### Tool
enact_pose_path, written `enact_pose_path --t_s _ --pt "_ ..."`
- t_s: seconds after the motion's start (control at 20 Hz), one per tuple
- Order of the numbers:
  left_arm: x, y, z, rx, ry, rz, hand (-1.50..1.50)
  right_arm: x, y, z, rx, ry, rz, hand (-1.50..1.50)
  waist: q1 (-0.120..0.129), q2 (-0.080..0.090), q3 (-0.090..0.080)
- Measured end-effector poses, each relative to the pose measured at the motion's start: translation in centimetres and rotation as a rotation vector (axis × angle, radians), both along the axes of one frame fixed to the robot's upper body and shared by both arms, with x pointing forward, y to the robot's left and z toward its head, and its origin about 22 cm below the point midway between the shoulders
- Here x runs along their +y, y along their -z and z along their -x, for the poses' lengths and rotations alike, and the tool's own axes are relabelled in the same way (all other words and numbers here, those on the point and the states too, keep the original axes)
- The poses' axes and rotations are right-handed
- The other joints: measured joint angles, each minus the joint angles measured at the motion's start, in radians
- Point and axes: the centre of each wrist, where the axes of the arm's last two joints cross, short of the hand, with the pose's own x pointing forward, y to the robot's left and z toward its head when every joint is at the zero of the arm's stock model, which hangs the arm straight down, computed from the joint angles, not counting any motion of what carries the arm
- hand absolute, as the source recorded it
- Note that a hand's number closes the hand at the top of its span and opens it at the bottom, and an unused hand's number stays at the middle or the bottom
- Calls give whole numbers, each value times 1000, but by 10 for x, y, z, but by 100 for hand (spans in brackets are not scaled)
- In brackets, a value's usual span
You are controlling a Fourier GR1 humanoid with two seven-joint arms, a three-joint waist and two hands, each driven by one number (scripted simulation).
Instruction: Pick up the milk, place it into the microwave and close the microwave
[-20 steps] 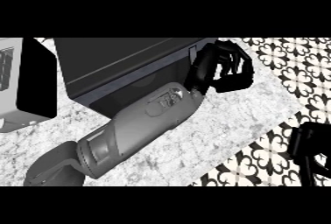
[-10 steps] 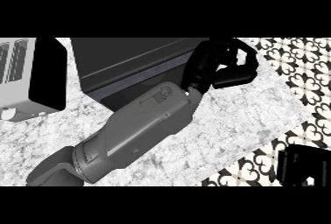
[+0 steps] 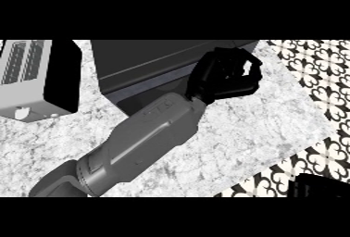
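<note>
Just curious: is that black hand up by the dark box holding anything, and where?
Cannot be told: the left hand curls its fingers, but nothing shows inside them.

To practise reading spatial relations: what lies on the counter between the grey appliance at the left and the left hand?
In the head view, the dark microwave lies between the grey appliance and the left hand.

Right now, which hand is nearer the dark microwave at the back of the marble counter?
Left. The left hand, fingers curled, is up against the dark microwave's front right corner. The right hand shows only at the view's lower right edge, far from it.
</note>
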Motion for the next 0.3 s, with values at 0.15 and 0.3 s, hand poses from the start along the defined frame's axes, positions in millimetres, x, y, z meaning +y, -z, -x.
enact_pose_path --t_s 0.15,0.3 --pt "0 6 1 -9 33 4 150 5 0 8 1 2 -10 150 15 -5 0" --pt "0 8 0 -19 64 12 150 10 0 15 0 6 -22 150 24 -6 1"
